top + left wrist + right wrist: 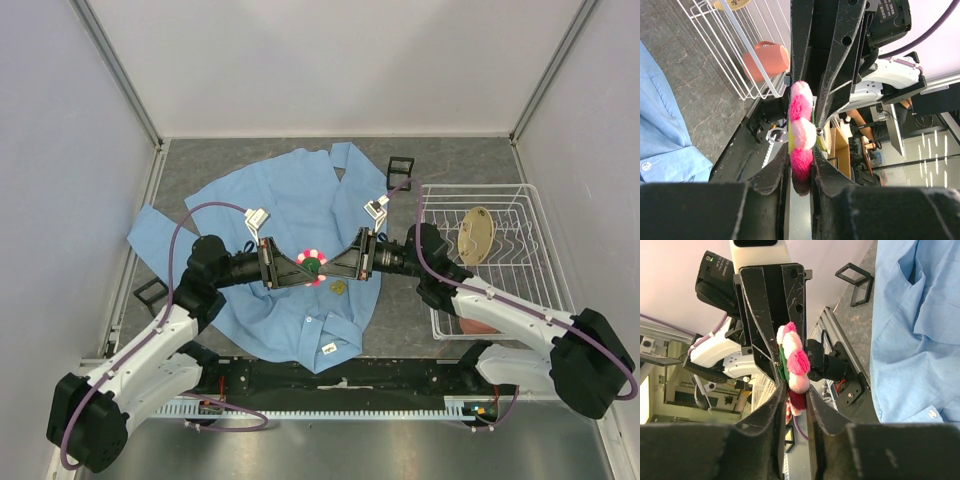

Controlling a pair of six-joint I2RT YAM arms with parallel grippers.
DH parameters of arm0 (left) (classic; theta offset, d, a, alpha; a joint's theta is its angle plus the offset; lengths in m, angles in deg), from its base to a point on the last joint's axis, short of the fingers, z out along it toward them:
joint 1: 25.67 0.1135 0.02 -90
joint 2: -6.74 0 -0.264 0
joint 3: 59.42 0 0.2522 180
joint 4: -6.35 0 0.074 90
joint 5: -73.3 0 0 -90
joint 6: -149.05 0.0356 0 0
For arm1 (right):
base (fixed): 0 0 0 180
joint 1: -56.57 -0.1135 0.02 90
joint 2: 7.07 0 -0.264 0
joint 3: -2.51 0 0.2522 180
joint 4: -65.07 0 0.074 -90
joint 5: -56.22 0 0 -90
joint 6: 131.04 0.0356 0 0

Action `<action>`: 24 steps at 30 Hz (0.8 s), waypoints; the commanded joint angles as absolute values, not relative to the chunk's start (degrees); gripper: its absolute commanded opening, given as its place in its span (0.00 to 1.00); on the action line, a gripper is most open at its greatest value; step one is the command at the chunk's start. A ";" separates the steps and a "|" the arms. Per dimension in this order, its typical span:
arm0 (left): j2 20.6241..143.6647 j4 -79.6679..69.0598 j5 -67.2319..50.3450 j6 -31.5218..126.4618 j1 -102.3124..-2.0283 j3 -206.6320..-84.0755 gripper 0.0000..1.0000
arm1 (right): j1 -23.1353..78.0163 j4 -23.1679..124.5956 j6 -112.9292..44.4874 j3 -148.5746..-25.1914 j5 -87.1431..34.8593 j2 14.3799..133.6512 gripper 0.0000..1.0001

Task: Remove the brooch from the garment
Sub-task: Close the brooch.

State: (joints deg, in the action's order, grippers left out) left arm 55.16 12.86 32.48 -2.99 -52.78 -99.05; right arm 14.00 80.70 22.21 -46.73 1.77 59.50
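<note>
Step in hand, lift-off: left gripper and right gripper, tips facing, the left clamped narrowly on, the right still part open around, the small round pink-and-white fuzzy flower brooch, which sits between their fingers, apparently free of the large light blue collared shirt beneath them; next move calls for one gripper releasing, the other carrying it aside.

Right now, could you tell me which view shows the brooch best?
The left wrist view: the brooch is large, sharp and edge-on, mid-frame. The right wrist view shows it similarly but smaller; the top view shows its round shape, tiny.
</note>
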 commanded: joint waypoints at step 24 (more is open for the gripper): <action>55.52 15.27 36.47 -0.89 -52.65 -100.87 0.08 | 13.77 91.21 24.88 -48.08 4.89 64.21 0.28</action>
